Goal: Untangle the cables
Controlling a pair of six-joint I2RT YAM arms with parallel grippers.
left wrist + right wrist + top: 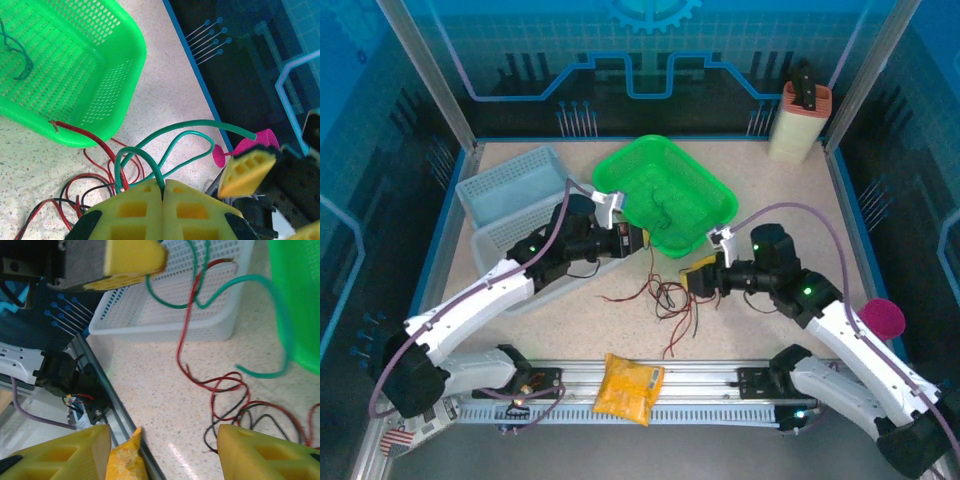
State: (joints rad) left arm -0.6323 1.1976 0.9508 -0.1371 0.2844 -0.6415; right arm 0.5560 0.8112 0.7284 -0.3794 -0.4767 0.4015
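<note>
The cables (665,300) lie as a red and black tangle on the table between the two arms. My left gripper (163,184) is shut on a green cable (175,145), which loops up from its yellow fingers above the red and black cables (95,175). It hovers at the near edge of the green basket (670,195). Another green cable (20,55) lies inside that basket (65,65). My right gripper (165,450) is open with nothing between its fingers, just right of the tangle (230,395). In its view the held green cable (235,285) hangs blurred.
A grey-blue basket (515,215) stands at the left, under the left arm. A yellow bag (628,388) lies on the front rail. A beige container (798,120) stands at the back right corner. A pink object (883,318) sits by the right arm.
</note>
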